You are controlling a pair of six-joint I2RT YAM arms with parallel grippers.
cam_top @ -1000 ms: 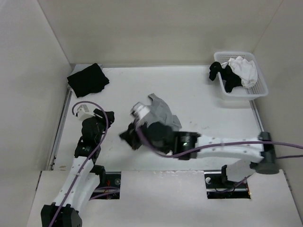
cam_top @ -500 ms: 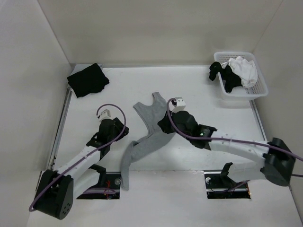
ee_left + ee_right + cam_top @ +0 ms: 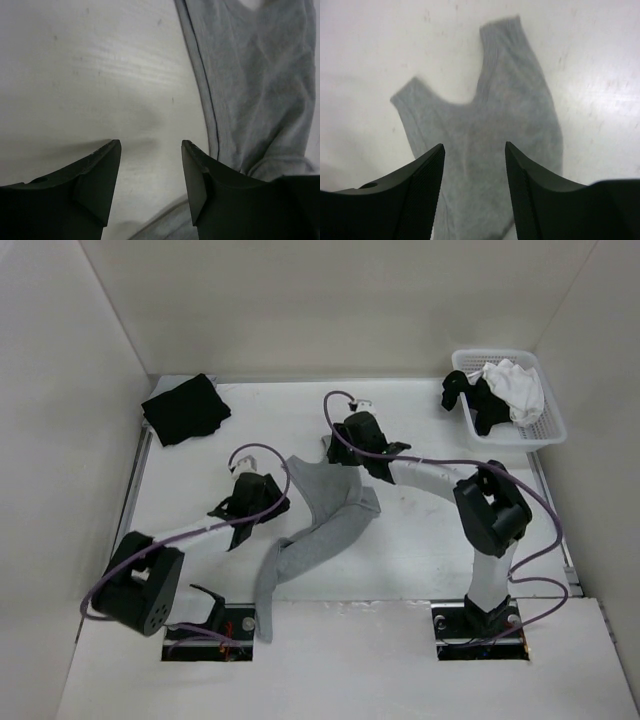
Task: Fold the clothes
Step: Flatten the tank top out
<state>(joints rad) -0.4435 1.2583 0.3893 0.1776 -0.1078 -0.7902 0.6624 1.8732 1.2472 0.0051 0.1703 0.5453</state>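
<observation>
At the far left of the counter (image 3: 430, 530), well apart from the left gripper (image 3: 262, 502), a folded black garment (image 3: 185, 408) lies by the wall. The left gripper sits low over the counter with its jaws apart and nothing between them. In the left wrist view only bare counter shows in most of the gap, with a sliver of grey at the bottom. Just to the right of this gripper lies the grey top (image 3: 325, 510), its seamed edge running past the right-hand finger (image 3: 200, 190); I cannot tell whether finger and fabric touch. The top is stretched in a loose, bent strip. Its strap end lies far from the bases, under the right gripper (image 3: 352, 430). Its body is bunched and creased between the two grippers, and its narrow twisted tail trails back to the counter's near edge. The right gripper also has its jaws apart and holds nothing. In the right wrist view the two wide straps and scooped neck lie flat beyond its fingertips, with grey cloth visible through the gap. Well to the right of this gripper, at the far corner, stands a white basket (image 3: 548, 430). It holds a white garment (image 3: 515, 385) and a black piece (image 3: 480, 405) that drapes over the basket's left rim.
</observation>
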